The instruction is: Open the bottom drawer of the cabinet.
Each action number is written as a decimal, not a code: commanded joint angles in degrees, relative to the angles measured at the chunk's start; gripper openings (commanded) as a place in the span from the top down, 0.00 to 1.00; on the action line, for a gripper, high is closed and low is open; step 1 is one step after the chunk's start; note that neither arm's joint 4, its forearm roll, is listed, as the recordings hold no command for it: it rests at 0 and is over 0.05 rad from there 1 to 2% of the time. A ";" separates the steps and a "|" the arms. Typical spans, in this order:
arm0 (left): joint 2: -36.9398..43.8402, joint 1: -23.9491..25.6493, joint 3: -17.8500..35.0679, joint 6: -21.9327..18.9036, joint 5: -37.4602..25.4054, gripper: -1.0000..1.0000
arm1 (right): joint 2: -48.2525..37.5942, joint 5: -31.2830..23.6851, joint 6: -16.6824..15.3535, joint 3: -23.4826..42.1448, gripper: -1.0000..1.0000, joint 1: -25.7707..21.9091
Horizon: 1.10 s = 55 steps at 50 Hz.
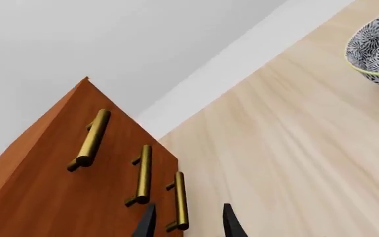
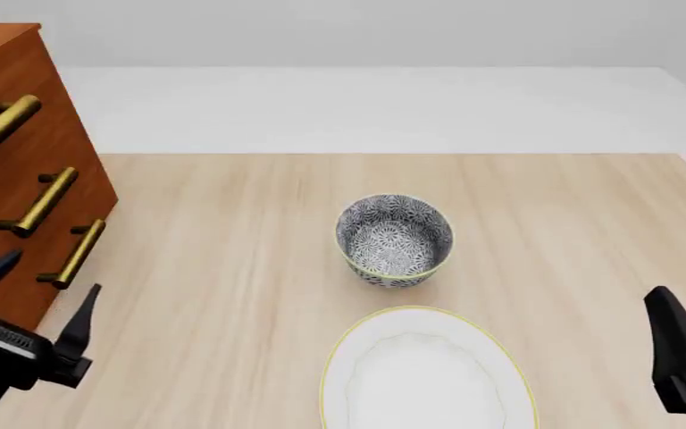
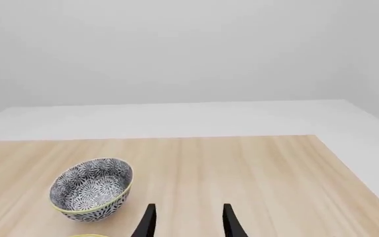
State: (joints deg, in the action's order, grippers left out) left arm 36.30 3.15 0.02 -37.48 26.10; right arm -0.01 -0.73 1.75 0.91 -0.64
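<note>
The cabinet stands at the table's left edge, reddish-brown with three brass bar handles, and also shows in the left wrist view. All three drawers look shut. The bottom drawer is the lowest one; its handle shows in the left wrist view just ahead of my fingers, roughly between them. My left gripper is open and empty, close in front of that handle without touching it; it also shows in its wrist view. My right gripper is open and empty at the near right, as its wrist view shows.
A patterned black-and-white bowl stands mid-table, also in the left wrist view and the right wrist view. A white plate with a yellow rim lies just in front of it.
</note>
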 commanded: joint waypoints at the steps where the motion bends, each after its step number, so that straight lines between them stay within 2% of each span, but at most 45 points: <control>1: 10.51 -1.22 -0.02 -2.20 7.85 0.00 | 0.00 -0.02 0.15 0.10 0.00 -0.21; 9: 18.24 -2.13 -0.02 -2.62 13.78 0.00 | 0.00 -0.24 0.34 0.22 0.00 -0.18; 12: 18.57 -2.56 -0.02 -2.67 13.42 0.00 | 0.00 0.18 0.34 -0.24 0.00 -0.13; 18: 28.76 -3.93 -0.02 -3.54 21.45 0.00 | 0.00 0.27 0.67 -0.25 0.00 0.08; 19: 35.08 -4.74 -0.02 -4.62 27.15 0.00 | 0.00 0.54 0.90 -0.55 0.00 0.16; 20: 37.62 -4.79 -0.02 -5.13 29.58 0.00 | 0.00 0.60 0.89 -0.64 0.00 0.17; 23: 41.00 -4.99 -0.02 -5.47 32.70 0.00 | 0.00 0.60 0.99 -0.72 0.00 0.22; 25: 45.27 -5.30 -0.02 -6.77 36.99 0.00 | 0.00 0.63 1.09 -0.75 0.00 0.16; 31: 51.88 -6.13 -0.02 -8.10 42.95 0.00 | 0.00 0.63 1.31 -0.84 0.00 0.29; 55: 54.64 -9.52 -0.01 -12.26 43.79 0.00 | 0.00 0.67 1.78 -0.81 0.00 0.71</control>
State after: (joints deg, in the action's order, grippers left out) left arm 88.96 -4.76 0.00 -47.68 68.70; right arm -0.01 -0.08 3.32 0.10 -0.06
